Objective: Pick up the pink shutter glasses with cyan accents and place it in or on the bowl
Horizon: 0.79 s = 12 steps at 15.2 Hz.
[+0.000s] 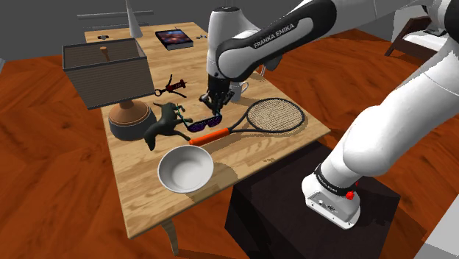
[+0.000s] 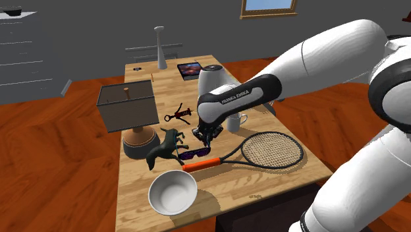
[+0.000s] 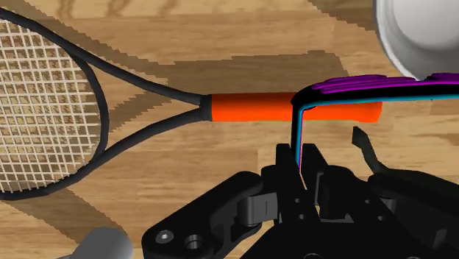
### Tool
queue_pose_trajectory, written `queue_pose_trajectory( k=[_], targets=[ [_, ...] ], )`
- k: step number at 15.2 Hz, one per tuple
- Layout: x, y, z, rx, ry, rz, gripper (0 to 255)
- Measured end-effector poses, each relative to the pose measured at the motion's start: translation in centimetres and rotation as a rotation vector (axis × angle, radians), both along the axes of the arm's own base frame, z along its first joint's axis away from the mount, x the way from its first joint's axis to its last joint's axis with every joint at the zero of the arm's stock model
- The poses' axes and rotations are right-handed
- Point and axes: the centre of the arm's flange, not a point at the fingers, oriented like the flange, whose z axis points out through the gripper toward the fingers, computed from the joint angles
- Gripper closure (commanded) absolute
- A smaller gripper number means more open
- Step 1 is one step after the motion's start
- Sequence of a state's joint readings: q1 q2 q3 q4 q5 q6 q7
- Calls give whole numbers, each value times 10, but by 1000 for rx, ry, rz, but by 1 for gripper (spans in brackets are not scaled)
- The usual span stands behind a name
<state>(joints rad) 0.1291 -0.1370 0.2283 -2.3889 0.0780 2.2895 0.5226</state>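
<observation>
The shutter glasses (image 1: 205,124) are magenta with cyan edges and dark slats. They sit near the middle of the wooden table (image 1: 140,199), beside the racket's orange handle (image 1: 210,137). My gripper (image 3: 302,165) is shut on one temple arm of the glasses (image 3: 368,87), its fingers (image 3: 285,171) clasping the thin bar. The gripper (image 1: 214,103) comes down from above; it also appears in the second exterior view (image 2: 205,136) over the glasses (image 2: 191,154). I cannot tell whether the glasses touch the table. The white bowl (image 1: 165,175) stands upright nearer the table's front edge (image 2: 155,198).
A tennis racket (image 1: 274,116) lies to the shoulder view's right of the glasses. A dark horse figure (image 1: 166,122), a lamp with a square shade (image 1: 107,73) and a red corkscrew (image 1: 173,87) stand to the left. A white mug (image 2: 234,122) and a book (image 1: 174,38) lie farther back.
</observation>
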Motion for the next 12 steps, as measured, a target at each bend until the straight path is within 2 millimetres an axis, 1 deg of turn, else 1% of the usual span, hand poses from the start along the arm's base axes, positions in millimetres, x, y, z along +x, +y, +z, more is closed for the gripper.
queue_pose_trajectory(
  k=[3,5,6,10,11,12],
  targets=[
    [-26,30,4,-1,0,0,255],
    [-45,48,0,0,0,0,255],
    [-50,61,2,0,0,1,255],
    [-85,98,3,0,0,0,255],
    [-92,111,3,-1,0,1,255],
    [-103,121,5,-1,0,0,255]
  ],
)
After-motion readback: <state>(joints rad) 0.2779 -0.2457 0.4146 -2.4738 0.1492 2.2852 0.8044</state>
